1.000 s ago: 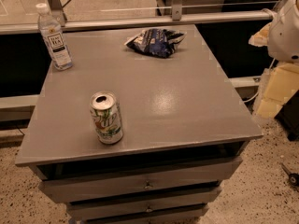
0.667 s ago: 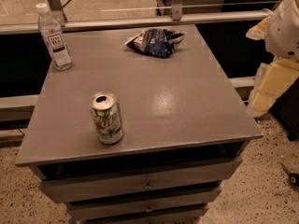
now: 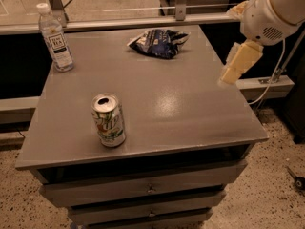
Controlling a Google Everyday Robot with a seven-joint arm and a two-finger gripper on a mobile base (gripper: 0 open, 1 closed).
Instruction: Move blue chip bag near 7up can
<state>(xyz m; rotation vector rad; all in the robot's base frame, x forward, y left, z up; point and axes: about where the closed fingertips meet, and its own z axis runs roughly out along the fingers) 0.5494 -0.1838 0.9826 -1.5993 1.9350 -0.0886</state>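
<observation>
Blue chip bag [image 3: 158, 43] crumpled, long axis left-right, far side of table [image 3: 190, 113]; gripper [image 3: 240, 61] at right edge, open-or-closed unclear.

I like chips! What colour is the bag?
Bag: dark navy with white patches, camera view. Gripper hovers beside table edge.

blue chip bag [image 3: 158, 42] navy, white lettering | 7up can [image 3: 108, 120] silver, green-red logo | your gripper [image 3: 232, 73] cream, over grey table [image 3: 190, 109], right edge
</observation>
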